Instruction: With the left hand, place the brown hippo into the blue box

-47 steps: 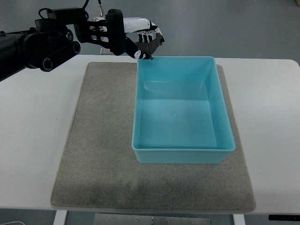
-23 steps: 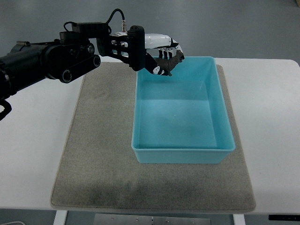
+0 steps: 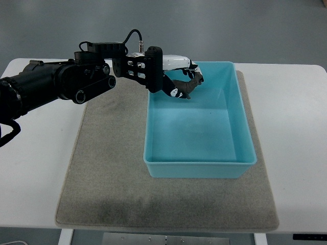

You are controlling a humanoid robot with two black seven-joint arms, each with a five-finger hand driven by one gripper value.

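My left hand (image 3: 183, 81) reaches in from the left and hangs over the far left part of the blue box (image 3: 245, 132). Its fingers are curled around the brown hippo (image 3: 186, 88), a small dark brown toy that shows under the white and black fingers. The hippo is held in the air above the box's floor, just inside the far rim. The box is a light blue rectangular tub standing on a grey mat (image 3: 107, 163). My right arm does not show.
The mat lies on a white table (image 3: 296, 112). My black left forearm (image 3: 61, 84) crosses the mat's far left corner. The table's near edge runs just below the mat.
My left hand has carried the hippo rightward and nearer, from outside the box's far left corner to over its inside, and a little lower.
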